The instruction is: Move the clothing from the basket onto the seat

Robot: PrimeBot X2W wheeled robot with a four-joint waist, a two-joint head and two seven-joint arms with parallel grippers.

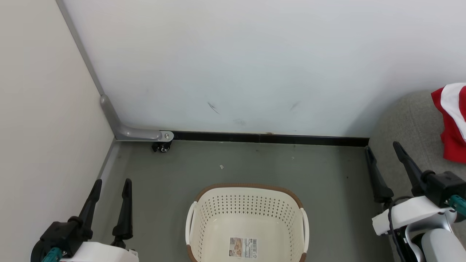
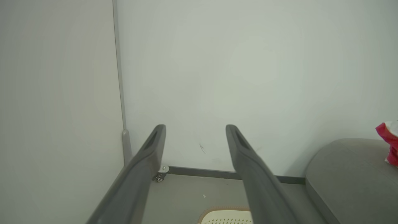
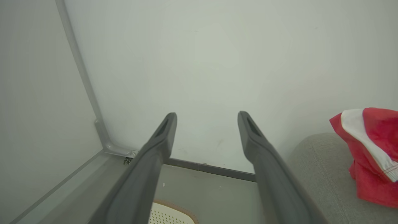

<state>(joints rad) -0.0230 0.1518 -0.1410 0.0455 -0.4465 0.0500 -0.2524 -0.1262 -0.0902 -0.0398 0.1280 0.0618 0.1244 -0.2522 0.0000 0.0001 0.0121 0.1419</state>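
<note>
On the grey sofa (image 1: 407, 123) at the robot's right lies the red clothing (image 1: 453, 123), well apart from the laundry basket (image 1: 247, 186).
Bunched red fabric with a broad white stripe rests on the seat cushion near its rounded end, partly cut by the picture's edge. It looks light and limp and likely to drape, so any further hold would best pinch a raised fold, not a flat patch. The cream perforated basket stands on the grey floor (image 1: 255, 163) between the arms, a printed label (image 1: 243, 247) on its bare bottom, so the task looks unfinished. The left gripper (image 1: 113, 181) and right gripper (image 1: 382, 146) both hover with their 2 fingers spread, pinching nothing. White walls (image 1: 255, 65) meet in a corner above black skirting and a small caster (image 1: 162, 146).
</note>
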